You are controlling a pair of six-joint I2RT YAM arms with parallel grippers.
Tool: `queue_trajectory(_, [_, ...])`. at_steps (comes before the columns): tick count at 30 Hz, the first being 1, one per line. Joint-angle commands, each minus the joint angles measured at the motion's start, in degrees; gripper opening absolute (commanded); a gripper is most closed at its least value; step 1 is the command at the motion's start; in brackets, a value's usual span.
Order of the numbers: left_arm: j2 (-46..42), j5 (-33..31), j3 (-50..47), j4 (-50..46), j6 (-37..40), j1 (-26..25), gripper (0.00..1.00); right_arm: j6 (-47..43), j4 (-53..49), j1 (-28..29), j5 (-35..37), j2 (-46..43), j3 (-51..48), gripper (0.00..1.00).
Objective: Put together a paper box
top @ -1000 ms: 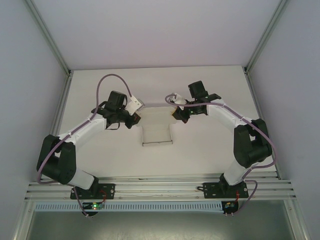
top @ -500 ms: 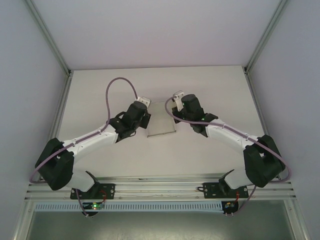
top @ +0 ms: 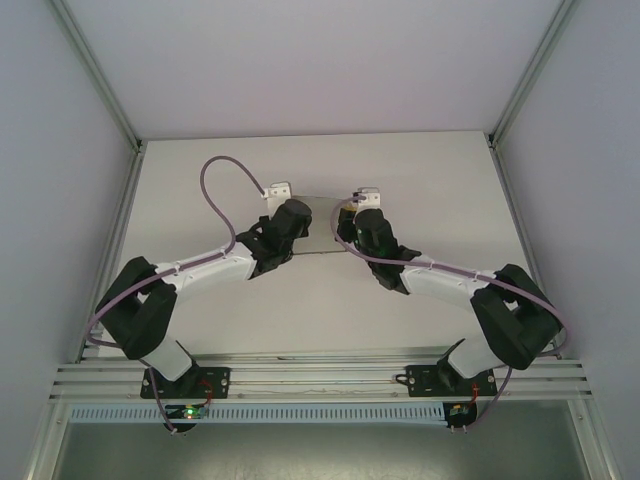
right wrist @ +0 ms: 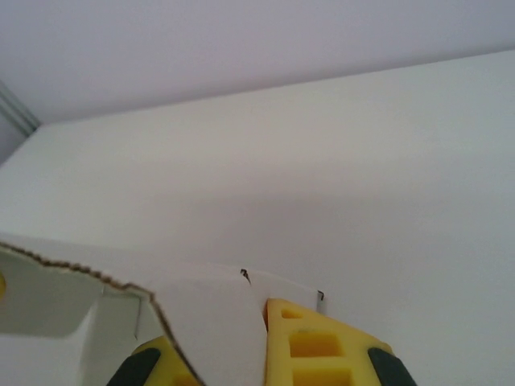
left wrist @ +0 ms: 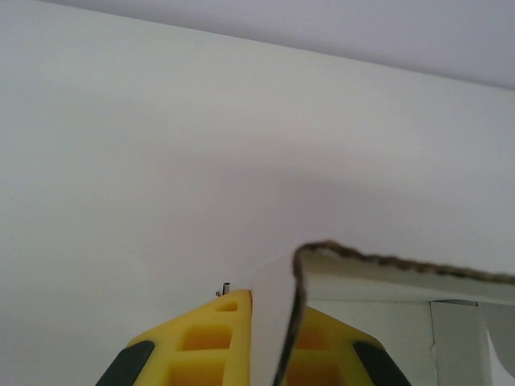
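The paper box [top: 321, 226], thin white card with creased panels, is held between my two grippers at the middle of the table. My left gripper [top: 303, 222] is shut on its left flap. In the left wrist view the card [left wrist: 385, 283] rises between the yellow fingers [left wrist: 211, 331] of the gripper [left wrist: 273, 326], showing a rough brown edge. My right gripper [top: 343, 226] is shut on the right flap. In the right wrist view the white flap [right wrist: 205, 315] sits pinched against the right yellow finger [right wrist: 315, 342] of the gripper [right wrist: 241, 347].
The white table [top: 200, 300] is closed in by pale walls with aluminium posts [top: 95, 70] at the back corners. Purple cables [top: 215, 165] loop over both arms. A metal rail [top: 320, 375] carrying the arm bases runs along the near edge.
Both arms edged forward and up, and the grippers stayed shut on the box's two sides. The box moved from nearer the table's middle toward the far side.
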Motion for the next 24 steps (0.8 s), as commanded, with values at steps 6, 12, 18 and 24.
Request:
queue_trajectory(6, [2.78,-2.3,-0.44,9.73,-7.26,-1.41,0.0,5.56,12.83,3.01,2.31,3.67,0.19,0.0])
queue_trajectory(12, [3.76,0.53,-3.35,13.95,-4.08,-1.44,0.0,1.96,14.2,2.22,1.69,5.16,-2.66,0.0])
queue_trajectory(18, [4.49,3.54,-5.61,16.36,-3.17,-1.44,0.0,-0.05,19.5,1.86,0.05,7.81,-5.34,0.0])
queue_trajectory(24, [4.41,6.03,-10.53,23.31,-0.43,-1.53,0.0,-0.43,28.85,1.94,0.46,10.48,-10.11,0.0])
